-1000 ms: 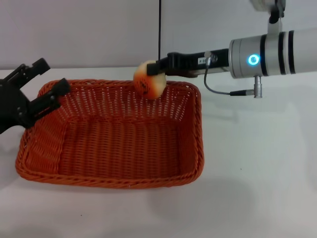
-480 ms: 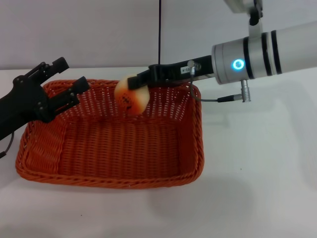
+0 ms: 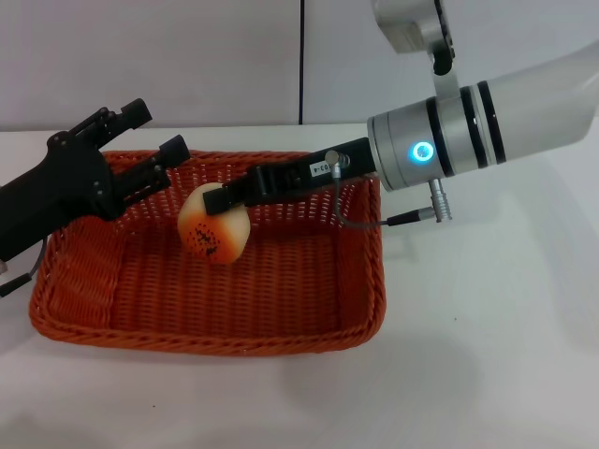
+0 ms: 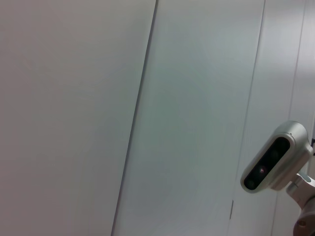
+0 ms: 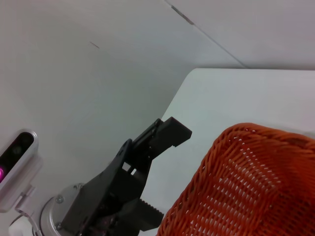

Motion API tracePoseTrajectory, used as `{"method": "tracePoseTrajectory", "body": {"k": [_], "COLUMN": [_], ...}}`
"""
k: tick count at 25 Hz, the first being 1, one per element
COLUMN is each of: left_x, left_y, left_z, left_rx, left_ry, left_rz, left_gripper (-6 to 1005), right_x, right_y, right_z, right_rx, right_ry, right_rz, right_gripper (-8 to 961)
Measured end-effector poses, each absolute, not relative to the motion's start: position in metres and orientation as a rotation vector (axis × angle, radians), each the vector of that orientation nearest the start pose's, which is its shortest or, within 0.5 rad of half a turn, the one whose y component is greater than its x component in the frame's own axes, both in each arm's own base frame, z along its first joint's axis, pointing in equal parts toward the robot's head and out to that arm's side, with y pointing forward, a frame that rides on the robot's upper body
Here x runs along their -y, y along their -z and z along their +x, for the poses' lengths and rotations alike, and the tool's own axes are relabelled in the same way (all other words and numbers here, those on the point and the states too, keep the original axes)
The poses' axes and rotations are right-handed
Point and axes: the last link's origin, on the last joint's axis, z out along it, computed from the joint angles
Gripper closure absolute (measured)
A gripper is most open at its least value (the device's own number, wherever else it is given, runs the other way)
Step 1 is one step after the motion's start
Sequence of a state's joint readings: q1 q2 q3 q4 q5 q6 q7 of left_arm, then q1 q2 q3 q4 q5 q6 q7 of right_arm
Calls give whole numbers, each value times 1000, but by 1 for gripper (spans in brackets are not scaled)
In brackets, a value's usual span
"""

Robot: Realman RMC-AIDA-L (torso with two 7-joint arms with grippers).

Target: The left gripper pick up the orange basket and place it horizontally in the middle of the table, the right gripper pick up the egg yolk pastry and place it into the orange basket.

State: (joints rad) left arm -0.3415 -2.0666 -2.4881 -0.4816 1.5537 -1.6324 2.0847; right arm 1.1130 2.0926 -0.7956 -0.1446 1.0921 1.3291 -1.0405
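Right gripper (image 3: 217, 200), slim and black with a grey label and a thin grey cable, reaches in from the right over the orange basket (image 3: 211, 290), fingers pinched on the top of the egg yolk pastry (image 3: 214, 224). Pastry hangs in the air above the basket's left-centre floor, not touching the weave as far as the head view lets me judge. Round, bun-like, cream on top shading to orange; its orange face with dark specks turns forward and down toward the camera.

Basket sits on the white table (image 3: 487, 355), long axis running left to right, open side up. Woven wicker texture, sloped sides, thick braided rim; floor shows tight horizontal rows.

Left gripper (image 3: 140, 150), a black two-fingered claw, hovers over the basket's back-left corner, fingers spread apart and holding nothing, pointing right and away. Right wrist view shows the same claw (image 5: 147, 147) just beside the basket's rim (image 5: 206, 177), seemingly clear of it.

Left wrist view shows only a plain wall (image 4: 147, 118) and a grey camera head (image 4: 275, 164).
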Motion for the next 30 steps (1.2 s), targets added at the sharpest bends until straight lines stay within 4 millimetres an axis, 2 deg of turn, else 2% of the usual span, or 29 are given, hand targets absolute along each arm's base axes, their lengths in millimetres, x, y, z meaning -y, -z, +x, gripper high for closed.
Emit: {"method": "tracePoseTrajectory", "body": {"k": [8, 15, 20, 21, 26, 27, 28, 30], "left_x": [-287, -289, -290, -296, -301, -305, -305, -306], "left_y": [-24, -25, -25, -26, -29, -32, -32, -33], "left_z": [-297, -301, -301, -305, -307, -309, -309, -310], "left_rx": [526, 542, 545, 559, 565, 573, 573, 576], "left_ry": [1106, 1084, 1079, 1037, 1013, 1006, 1006, 1005], "left_rz": [-2279, -2258, -2253, -2232, -2206, -2176, -2176, -2165], "left_gripper": [214, 214, 214, 214, 214, 214, 214, 214], "right_x": [-373, -365, -355, -353, -339, -335, -335, -334], "right_y": [105, 100, 86, 83, 66, 57, 57, 44], "right_z": [120, 123, 126, 129, 145, 152, 152, 162], "right_rx": [-1630, -1671, -1689, -1700, -1734, -1713, -1713, -1682], "right_ry": [-568, -590, -645, -655, -731, -779, -779, -852], "right_rz": [-2867, -2901, -2971, -2975, -3007, -3008, -3008, -2982], "right_gripper": [827, 645, 466, 427, 279, 251, 251, 251]}}
